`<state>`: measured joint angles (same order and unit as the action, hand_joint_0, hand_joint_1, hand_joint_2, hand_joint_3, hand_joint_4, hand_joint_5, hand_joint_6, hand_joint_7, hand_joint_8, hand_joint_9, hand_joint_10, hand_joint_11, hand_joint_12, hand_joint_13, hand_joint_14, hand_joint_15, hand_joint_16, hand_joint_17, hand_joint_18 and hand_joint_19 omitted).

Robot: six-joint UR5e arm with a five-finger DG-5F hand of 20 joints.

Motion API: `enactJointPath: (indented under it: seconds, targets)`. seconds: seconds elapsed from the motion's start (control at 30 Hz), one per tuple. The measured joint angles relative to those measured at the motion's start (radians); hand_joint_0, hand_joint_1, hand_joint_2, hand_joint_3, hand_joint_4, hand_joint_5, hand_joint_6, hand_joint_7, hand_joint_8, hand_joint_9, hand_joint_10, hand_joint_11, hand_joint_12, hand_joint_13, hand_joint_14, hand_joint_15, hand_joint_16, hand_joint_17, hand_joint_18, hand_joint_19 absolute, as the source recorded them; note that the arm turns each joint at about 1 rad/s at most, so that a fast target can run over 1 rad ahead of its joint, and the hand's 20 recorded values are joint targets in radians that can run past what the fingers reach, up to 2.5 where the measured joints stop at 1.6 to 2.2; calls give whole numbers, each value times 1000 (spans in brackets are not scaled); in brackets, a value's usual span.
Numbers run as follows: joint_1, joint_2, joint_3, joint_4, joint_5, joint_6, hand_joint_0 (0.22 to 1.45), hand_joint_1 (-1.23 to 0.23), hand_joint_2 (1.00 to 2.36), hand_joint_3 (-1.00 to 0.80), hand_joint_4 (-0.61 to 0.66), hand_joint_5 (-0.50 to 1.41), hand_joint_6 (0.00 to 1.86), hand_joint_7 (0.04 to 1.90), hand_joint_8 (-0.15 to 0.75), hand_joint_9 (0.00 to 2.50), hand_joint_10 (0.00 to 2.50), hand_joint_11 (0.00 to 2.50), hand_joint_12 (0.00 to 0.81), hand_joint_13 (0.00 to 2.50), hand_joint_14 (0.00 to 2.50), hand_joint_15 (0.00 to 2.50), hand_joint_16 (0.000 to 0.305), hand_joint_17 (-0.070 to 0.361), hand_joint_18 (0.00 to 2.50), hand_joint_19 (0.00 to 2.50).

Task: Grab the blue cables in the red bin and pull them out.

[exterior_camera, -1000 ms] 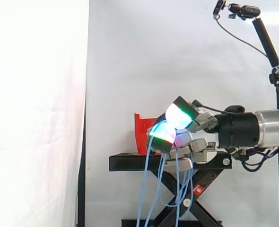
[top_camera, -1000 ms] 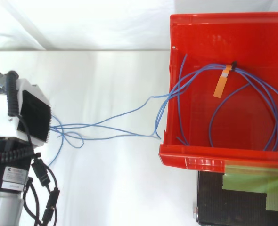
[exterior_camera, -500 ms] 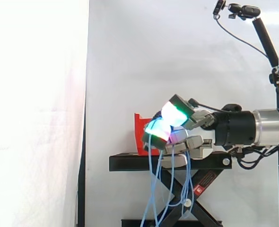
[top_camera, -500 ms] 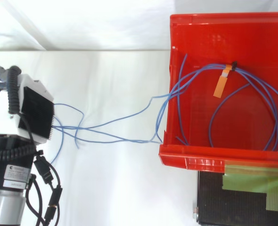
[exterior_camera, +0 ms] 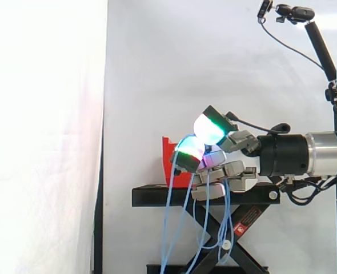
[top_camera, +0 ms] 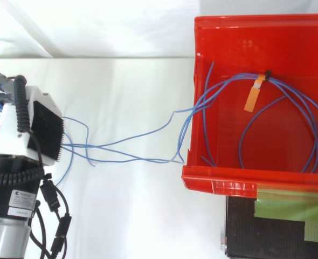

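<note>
Thin blue cables (top_camera: 288, 105) lie coiled in the red bin (top_camera: 218, 184), tied at a black tie with an orange tag (top_camera: 253, 97). Several strands (top_camera: 128, 142) run over the bin's left wall and across the white surface to my hand (top_camera: 28, 127). In the side view the hand (exterior_camera: 228, 168) hovers in front of the red bin (exterior_camera: 169, 162), a little above the stand's top. Its fingers are curled, with the cable strands (exterior_camera: 169, 228) held between them and hanging down in long loops toward the floor.
The bin sits on a black scissor stand (exterior_camera: 157, 197), whose top shows with green tape (top_camera: 294, 210) below the bin in the top view. A camera on a pole (exterior_camera: 297, 12) stands at the upper right. A white curtain hangs behind.
My hand has edged toward the bin and risen a little, still holding the strands. The small loop beside the hand has opened out, and the hanging loops have swung left.
</note>
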<state>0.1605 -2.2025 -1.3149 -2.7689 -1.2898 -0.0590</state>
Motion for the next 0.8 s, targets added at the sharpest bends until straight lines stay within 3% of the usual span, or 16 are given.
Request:
enactJointPath:
  seconds: [0.13,0.23,0.33,0.57,0.8]
  targets:
    - [-2,0,0,6,-4,-26,778,-976,1000,-1000,244,990,240,778,315,1531,6,1950,297,1115,2500,502,41,93,1091,1451]
    - [-5,0,0,25,-12,-81,781,-978,1000,-1000,241,991,251,775,315,1534,5,1959,297,1114,2500,504,41,92,1091,1458]
    - [-9,0,0,54,-36,-154,782,-983,1000,-1000,248,993,263,771,320,1533,6,1970,297,1113,2500,505,41,92,1091,1460]
    - [-20,0,0,132,-135,-345,789,-985,1000,-1000,247,993,271,771,319,1533,5,1958,294,1111,2500,507,41,92,1091,1468]
    - [-42,0,0,264,-160,-531,790,-984,1000,-1000,247,992,274,771,319,1536,6,1948,294,1110,2500,509,41,92,1092,1470]
